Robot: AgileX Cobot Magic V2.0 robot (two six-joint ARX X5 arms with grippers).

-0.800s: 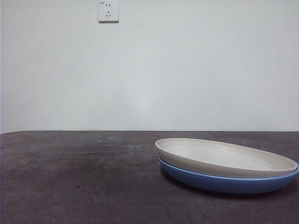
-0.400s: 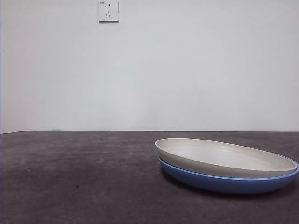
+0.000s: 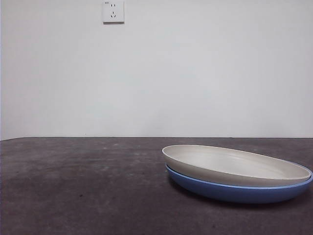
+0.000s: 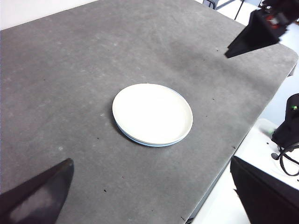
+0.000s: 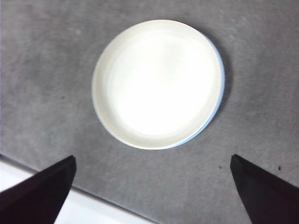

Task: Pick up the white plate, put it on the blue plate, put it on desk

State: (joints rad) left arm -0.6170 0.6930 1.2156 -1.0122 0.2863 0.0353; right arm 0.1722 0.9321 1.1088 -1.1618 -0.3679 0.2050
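Observation:
The white plate (image 3: 234, 164) lies stacked inside the blue plate (image 3: 230, 191) on the desk (image 3: 88, 186), right of centre in the front view. Only a thin blue rim shows under it in the left wrist view (image 4: 140, 141) and the right wrist view (image 5: 219, 88). The white plate also shows in the left wrist view (image 4: 152, 113) and the right wrist view (image 5: 156, 84). My left gripper (image 4: 154, 196) is open, high above the desk and well away from the plates. My right gripper (image 5: 152, 186) is open, high above the plates. Both are empty.
A wall socket (image 3: 113, 11) sits high on the white wall behind. The right arm (image 4: 261, 32) shows in the left wrist view, beyond the plates. The desk's edge (image 4: 219, 172) runs close to the plates; cables and black gear (image 4: 289, 135) lie past it.

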